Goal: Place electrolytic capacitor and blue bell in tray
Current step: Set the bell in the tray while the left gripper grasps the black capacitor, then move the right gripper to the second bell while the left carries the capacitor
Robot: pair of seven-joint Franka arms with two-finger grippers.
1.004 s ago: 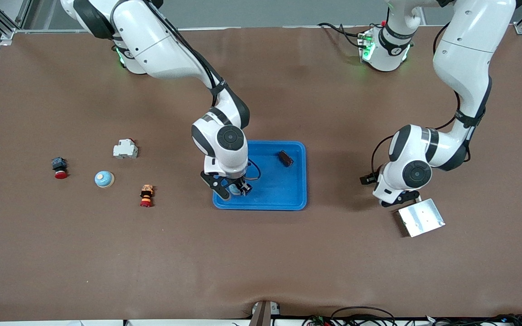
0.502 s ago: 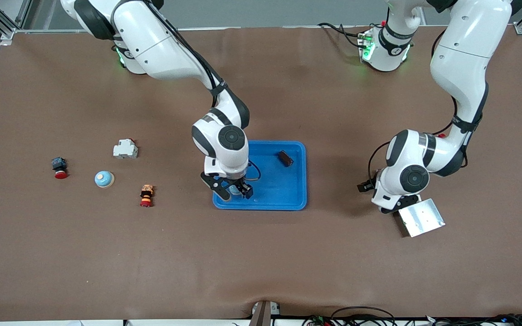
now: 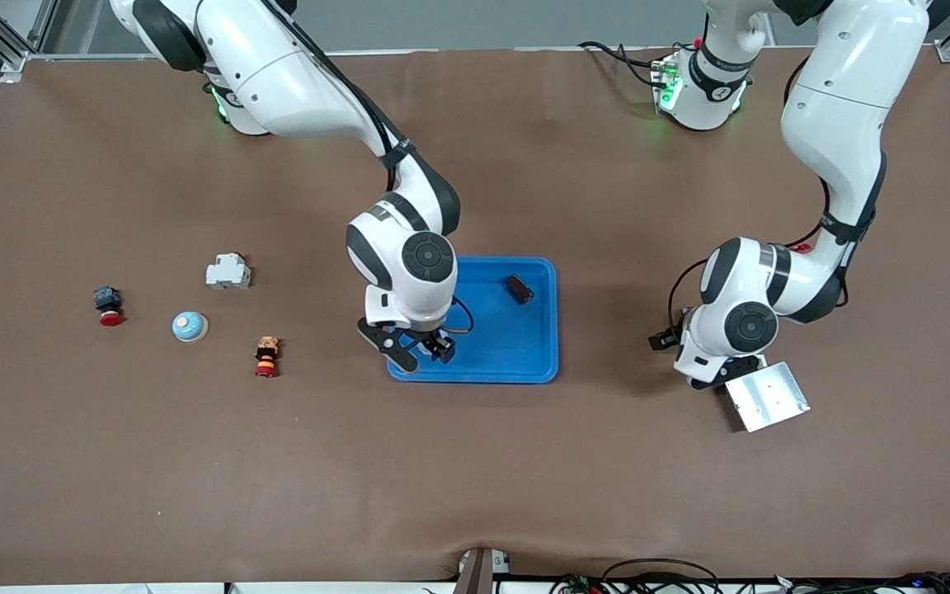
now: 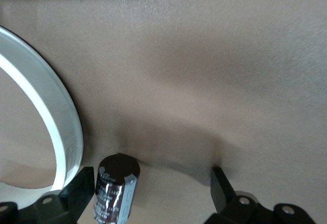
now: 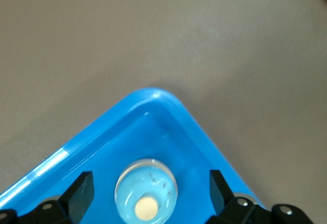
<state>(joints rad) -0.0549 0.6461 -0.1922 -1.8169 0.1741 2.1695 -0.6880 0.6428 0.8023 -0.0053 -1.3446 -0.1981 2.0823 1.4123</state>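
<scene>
A flat silver metal plate is seen nearest the front camera, at the left arm's end of the brown worktop. The left gripper is held low over the worktop just beside that plate, on the side toward the tray, with its fingers spread wide. The electrolytic capacitor, a dark cylinder with a silvery stripe, is seen between them on the worktop, just beside one finger and not gripped. A white curved rim is shown next to it in the left wrist view; what it belongs to cannot be told. Toward the right arm's end, a small orange and red push-button is found near the tray. The right gripper is positioned over the tray's corner nearest the front camera on the right arm's side, with its fingers wide apart and nothing clamped. A blue bell with a pale centre is seen lying in that corner of the tray, directly under the parted fingers. A second blue bell-shaped dome is left on the worktop well apart from the tray, with a black and red push-button beside it. Farther from the camera, a small dark block lies in the tray, and a grey-white block rests on the worktop.
</scene>
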